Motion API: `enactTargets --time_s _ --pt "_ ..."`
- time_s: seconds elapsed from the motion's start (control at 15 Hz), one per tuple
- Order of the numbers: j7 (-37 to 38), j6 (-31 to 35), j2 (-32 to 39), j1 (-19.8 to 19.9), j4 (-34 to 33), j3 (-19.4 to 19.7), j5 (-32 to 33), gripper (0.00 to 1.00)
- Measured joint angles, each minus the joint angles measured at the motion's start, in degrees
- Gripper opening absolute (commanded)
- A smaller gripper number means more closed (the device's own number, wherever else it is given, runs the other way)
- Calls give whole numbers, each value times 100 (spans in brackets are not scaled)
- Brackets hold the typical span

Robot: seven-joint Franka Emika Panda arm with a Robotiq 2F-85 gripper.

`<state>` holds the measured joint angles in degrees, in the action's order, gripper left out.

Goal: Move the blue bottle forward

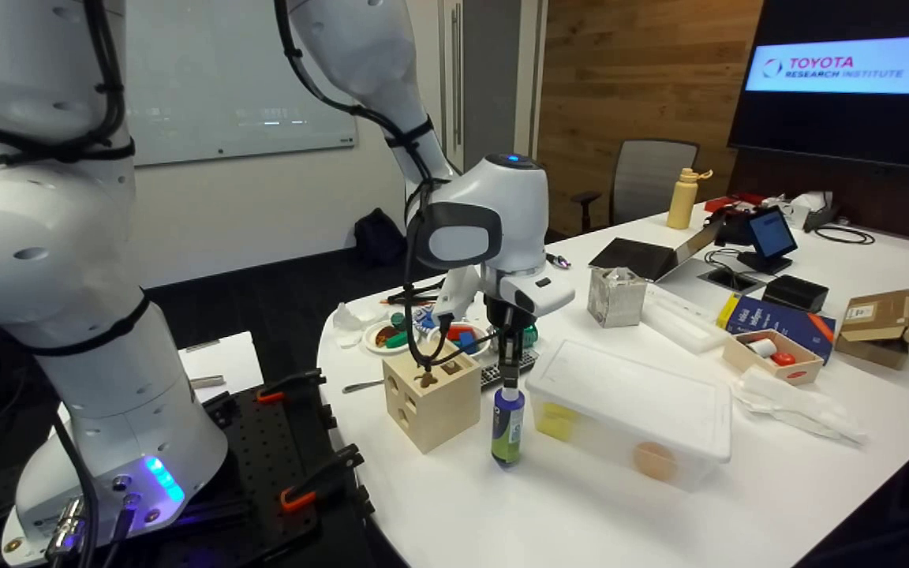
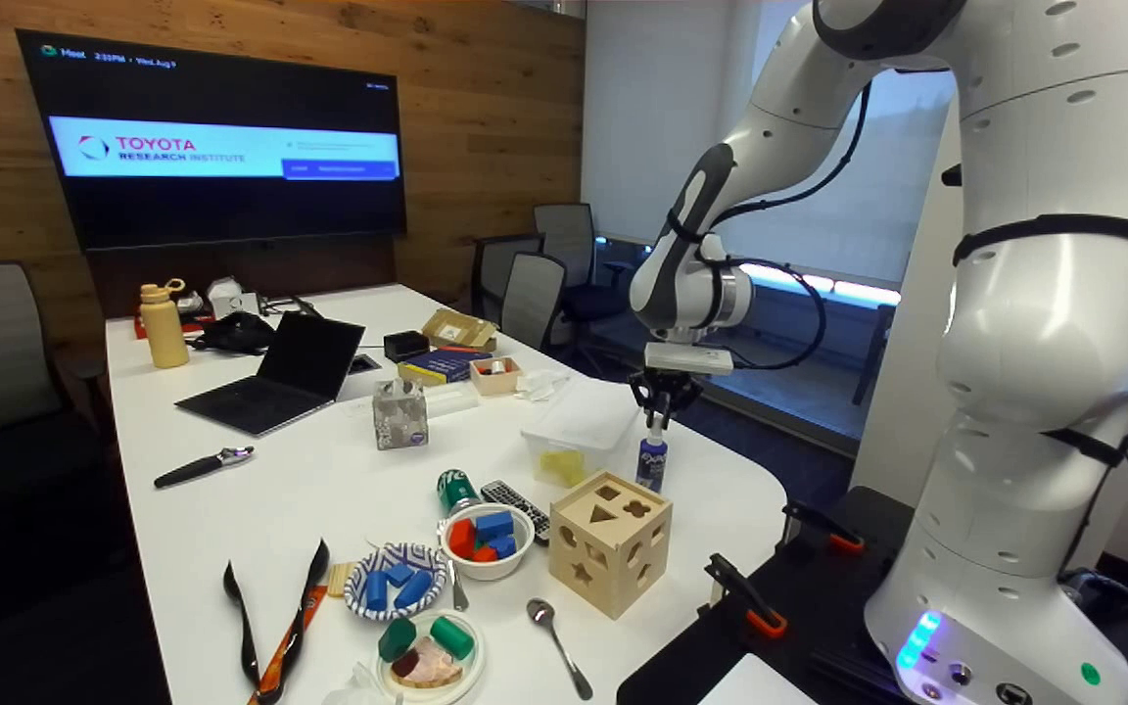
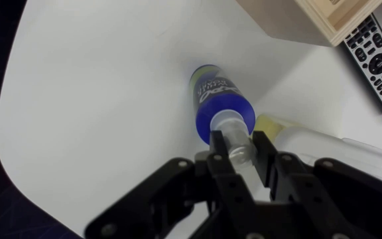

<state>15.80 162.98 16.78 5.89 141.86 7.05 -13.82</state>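
Bottle, blue and likely plastic, hangs or stands upright, I cannot tell which, at lower centre of the frame in an exterior view, between a pale wooden shape box and a clear lidded bin on the white tabletop. My hand is drawn nearly together, pinching its narrow translucent cap. I judge it light, stiff-walled, hard to break, though slick; the rounded cap may pivot; the broader shoulder looks surer.

Is a slim upright blue bottle, green toward the base, lettered EXPO, with a clear cap gripped on both sides. Stands just beside the wooden box, apart from it, partly hidden behind it in an exterior view.
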Motion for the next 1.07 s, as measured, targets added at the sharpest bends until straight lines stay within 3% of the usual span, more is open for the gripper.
enactTargets --time_s 0.53,1.07 --pt "517 -752 -504 -238 -139 215 730 6" --pt "1187 -1654 -1663 -331 -177 218 1618 6"
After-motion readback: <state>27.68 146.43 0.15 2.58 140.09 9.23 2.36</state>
